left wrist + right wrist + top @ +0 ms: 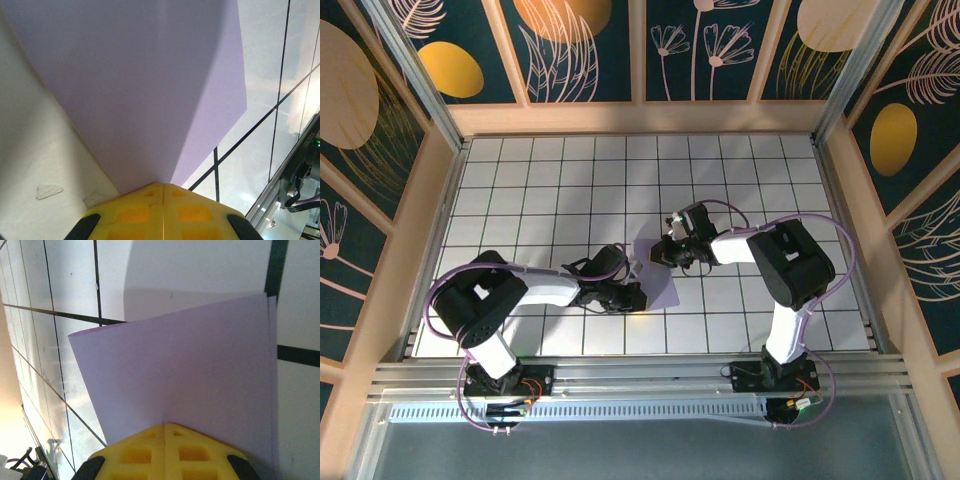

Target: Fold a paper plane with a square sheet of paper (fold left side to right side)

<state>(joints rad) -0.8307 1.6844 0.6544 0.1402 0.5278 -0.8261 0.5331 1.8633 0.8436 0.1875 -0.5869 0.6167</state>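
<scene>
The square sheet of paper (658,280) is lavender and lies folded on the white grid floor between the two arms. My left gripper (634,296) is shut, its yellow fingertips (163,186) meeting the paper (140,85) where a crease runs down to them. My right gripper (667,252) is shut too, its fingertips (165,426) against the sheet (185,375), which shows two layers at its right edge. No paper shows between either pair of fingers.
The white tiled floor (550,180) with black grid lines is boxed in by wooden walls. A metal rail (640,380) with both arm bases runs along the near edge, and part of it shows in the left wrist view (300,170).
</scene>
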